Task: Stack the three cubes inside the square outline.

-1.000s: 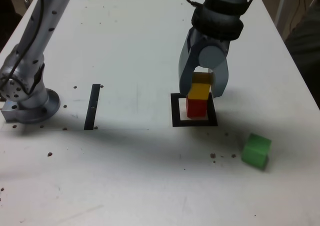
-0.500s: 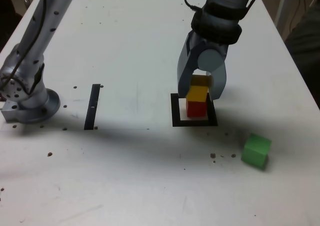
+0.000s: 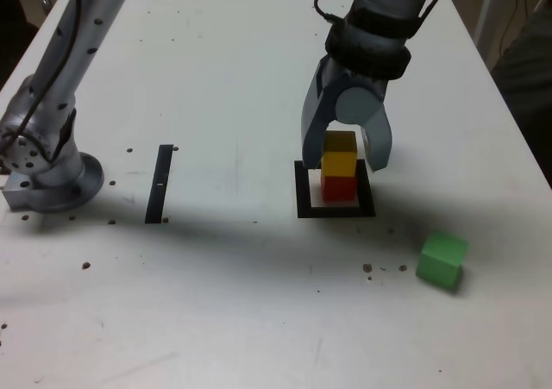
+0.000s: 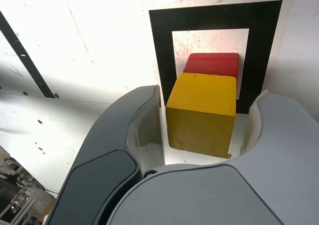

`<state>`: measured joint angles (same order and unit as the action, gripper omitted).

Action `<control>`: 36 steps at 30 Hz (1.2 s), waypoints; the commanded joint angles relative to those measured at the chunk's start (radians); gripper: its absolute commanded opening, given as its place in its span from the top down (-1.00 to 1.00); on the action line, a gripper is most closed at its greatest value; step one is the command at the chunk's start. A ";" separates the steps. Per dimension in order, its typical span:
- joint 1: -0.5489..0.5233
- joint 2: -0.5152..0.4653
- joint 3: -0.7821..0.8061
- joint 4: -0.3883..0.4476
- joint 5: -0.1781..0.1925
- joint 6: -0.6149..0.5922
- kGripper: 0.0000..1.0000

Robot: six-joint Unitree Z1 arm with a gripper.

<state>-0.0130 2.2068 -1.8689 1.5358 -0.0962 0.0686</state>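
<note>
Two-tier stack inside the square outline [image 3: 335, 211]: yellow cube [image 3: 339, 162] seated on red cube [image 3: 339, 187], both within the pale centre, closely aligned with one another as seen in the wrist view, yellow cube's sides about flush with red cube's. Claw [image 3: 345, 152] poised over the stack, jaws straddling the yellow block with a visible gap on either side in the wrist view; released, gripping nothing. Green cube [image 3: 443, 258] apart on the desk [image 3: 241, 70], toward the exterior view's right and nearer the camera, slightly rotated relative to the outline. Thin black strip [image 3: 159, 183] at the exterior view's left, unrelated to the target.

Handling, as judged: small, rigid, matte blocks, probably light and not fragile; flat opposing faces suited to a pinch across two parallel sides, near mid-height, with jaws squared to those faces. For the green cube, wrist rotation to match its skew likely needed beforehand. Chief hazard: low mass and a narrow base, hence easy toppling by a sideways nudge during withdrawal or while setting down the third tier.
</note>
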 commanded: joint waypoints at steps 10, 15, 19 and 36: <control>-0.016 -0.078 0.021 0.001 0.055 -0.015 -0.99; -0.062 -0.106 -0.026 0.019 0.114 -0.028 -0.99; -0.103 -0.108 -0.091 0.052 0.155 -0.031 -1.00; -0.228 0.094 -0.404 0.101 0.145 -0.014 -1.00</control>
<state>-0.2342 2.2771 -2.2471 1.6238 0.0546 0.0502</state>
